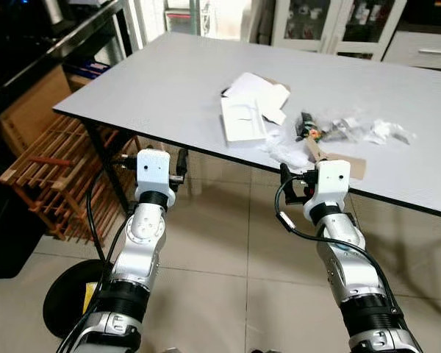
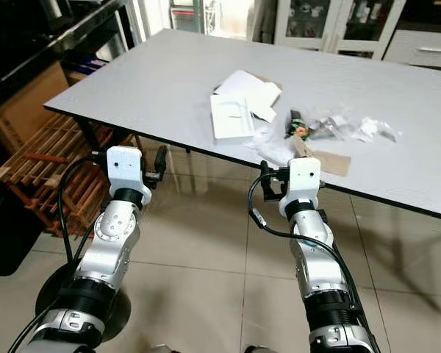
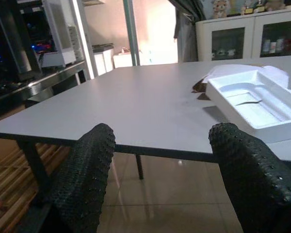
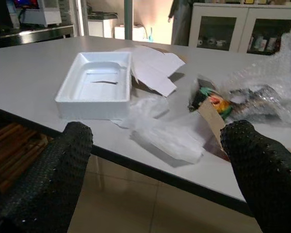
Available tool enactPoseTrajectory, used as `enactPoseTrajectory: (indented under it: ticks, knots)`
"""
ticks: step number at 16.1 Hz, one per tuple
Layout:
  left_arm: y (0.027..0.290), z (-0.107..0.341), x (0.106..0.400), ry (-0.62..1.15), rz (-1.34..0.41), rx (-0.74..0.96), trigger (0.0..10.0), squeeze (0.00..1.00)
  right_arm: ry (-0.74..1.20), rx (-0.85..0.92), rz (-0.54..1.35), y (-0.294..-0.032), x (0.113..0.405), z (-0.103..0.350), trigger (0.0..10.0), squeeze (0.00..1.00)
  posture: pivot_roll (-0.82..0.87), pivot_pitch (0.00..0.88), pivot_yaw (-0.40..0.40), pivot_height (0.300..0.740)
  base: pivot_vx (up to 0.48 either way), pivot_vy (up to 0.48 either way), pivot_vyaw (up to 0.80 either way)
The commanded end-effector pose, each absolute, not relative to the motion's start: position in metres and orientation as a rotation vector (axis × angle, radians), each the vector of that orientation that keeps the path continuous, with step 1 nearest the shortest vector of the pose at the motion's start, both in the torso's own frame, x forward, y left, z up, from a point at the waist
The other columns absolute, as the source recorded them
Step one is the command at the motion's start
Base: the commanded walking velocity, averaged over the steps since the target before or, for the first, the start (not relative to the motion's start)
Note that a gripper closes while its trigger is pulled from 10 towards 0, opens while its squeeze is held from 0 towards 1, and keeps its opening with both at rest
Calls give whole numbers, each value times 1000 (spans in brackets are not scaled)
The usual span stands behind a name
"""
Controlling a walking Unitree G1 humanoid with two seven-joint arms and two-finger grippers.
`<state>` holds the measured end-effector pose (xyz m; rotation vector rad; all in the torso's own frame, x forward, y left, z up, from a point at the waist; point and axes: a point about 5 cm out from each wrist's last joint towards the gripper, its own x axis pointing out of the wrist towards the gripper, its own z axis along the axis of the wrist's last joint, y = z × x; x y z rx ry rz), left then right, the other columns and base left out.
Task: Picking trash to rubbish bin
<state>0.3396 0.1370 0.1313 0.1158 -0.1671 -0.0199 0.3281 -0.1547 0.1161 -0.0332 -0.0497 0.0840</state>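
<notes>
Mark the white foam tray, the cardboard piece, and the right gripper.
white foam tray (image 4: 94,82), right wrist view, inner floor.
cardboard piece (image 2: 331,162), right eye view, flat face.
right gripper (image 4: 155,155), right wrist view, between fingertips.

From the head we look forward and down over both arms onto the bench (image 1: 169,81), while our wrist cameras sit low near its edge, both catching the white foam tray (image 4: 94,85).

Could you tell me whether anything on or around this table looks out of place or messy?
Yes: trash is strewn near the grey table's front edge: a white foam tray, white paper pieces, crumpled clear plastic, a brown cardboard piece and a colourful wrapper.
</notes>
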Motion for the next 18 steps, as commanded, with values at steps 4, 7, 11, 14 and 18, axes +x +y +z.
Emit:
enactPoseTrajectory:
  ticks: [4, 7, 11, 14, 18]
  knots:
    - [140, 132, 341, -153, 2, 124, 10000, 0, -57, -29, 80, -157, 328, 118, 10000, 0, -49, 84, 26, 740, 0, 0, 0]
    - [141, 131, 341, -148, 5, 128, 10000, 0, -56, -28, 82, -156, 328, 118, 10000, 0, -49, 83, 27, 740, 0, 0, 0]
    - [141, 131, 341, -145, 2, 130, 10000, 0, -46, -9, 81, -156, 329, 118, 10000, 0, -51, 84, 28, 740, 247, 0, -200]
    - [141, 131, 341, -144, -1, 130, 10000, 0, -59, -24, 81, -156, 329, 119, 10000, 0, -50, 84, 29, 740, 250, 0, 0]
    - [141, 131, 341, -145, -1, 129, 10000, 0, -60, -27, 79, -156, 328, 118, 10000, 0, -50, 82, 29, 740, 251, 0, 0]
